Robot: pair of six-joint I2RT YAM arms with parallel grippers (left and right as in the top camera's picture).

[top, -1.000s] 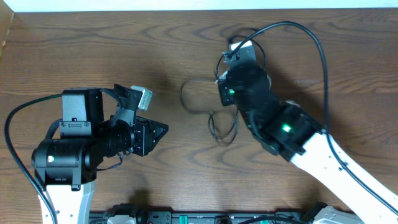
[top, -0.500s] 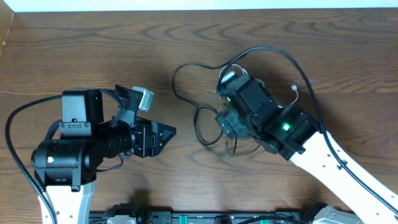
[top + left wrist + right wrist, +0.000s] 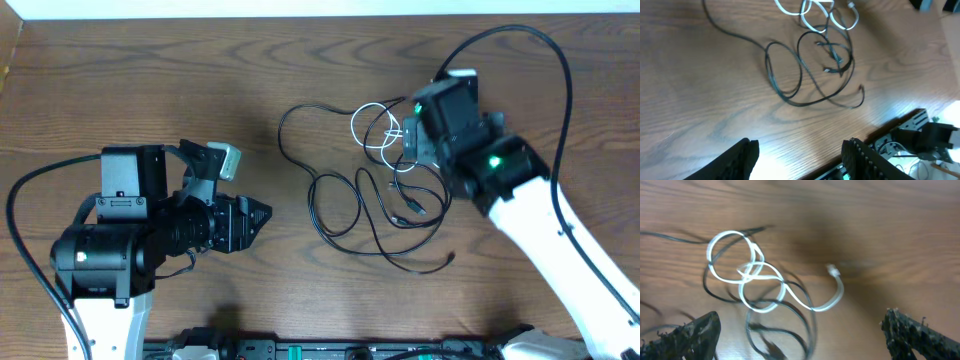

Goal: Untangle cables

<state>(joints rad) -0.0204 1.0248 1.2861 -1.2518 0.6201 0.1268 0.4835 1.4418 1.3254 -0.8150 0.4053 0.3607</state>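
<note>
R gripper [image 3: 801, 332] now off cables [image 3: 747, 272], wide; table [image 3: 150, 80] edges far.

Black cables, one white cable [image 3: 841, 292], two hands [image 3: 799, 150] [image 3: 802, 325].

black drum-shaped joint housings on left arm [image 3: 110, 250], white lower link, one green light, thick black lead [image 3: 11, 210] looping beside it, grey camera block [image 3: 226, 158], right arm [image 3: 500, 175] alike with white forearm, two green lights, rough-edged black gripper fingers [image 3: 692, 332]
</note>
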